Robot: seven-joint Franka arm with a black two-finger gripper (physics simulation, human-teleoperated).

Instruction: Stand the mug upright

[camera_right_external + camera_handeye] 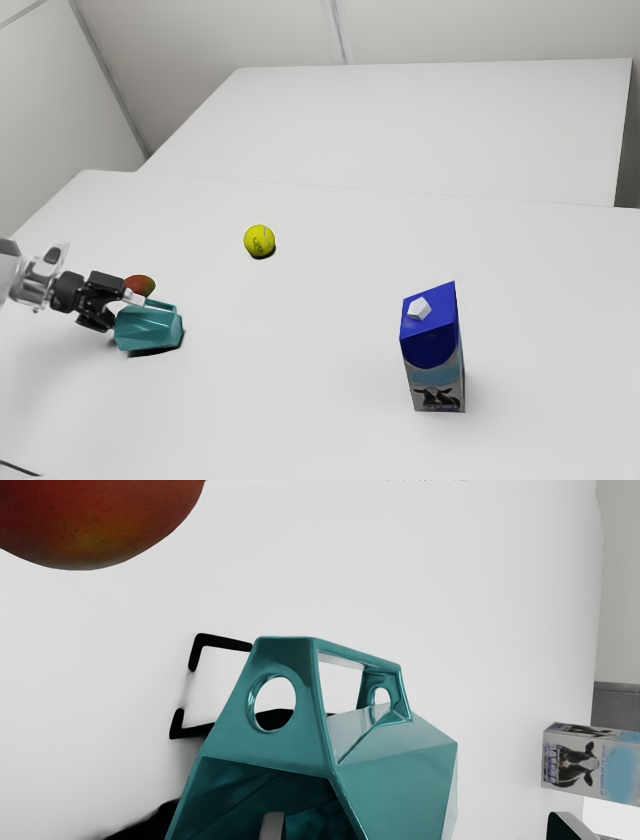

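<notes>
Where the wrist view ends, sideways mug [395,790] cropped, reddish fruit [100,520] cropped too

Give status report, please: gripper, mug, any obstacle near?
Gripper open, one fingertip at the mouth of the mug. Mug on its side, not upright. Reddish fruit near mug, probably not blocking.

"What lies where on the table [300,420]?"

"On my feed, the mug [148,332] lies on its side at the exterior view's left, the fruit [141,284] near, behind it. The ball [260,239] sits farther back; the carton [436,372] stands toward the exterior view's right."
</notes>
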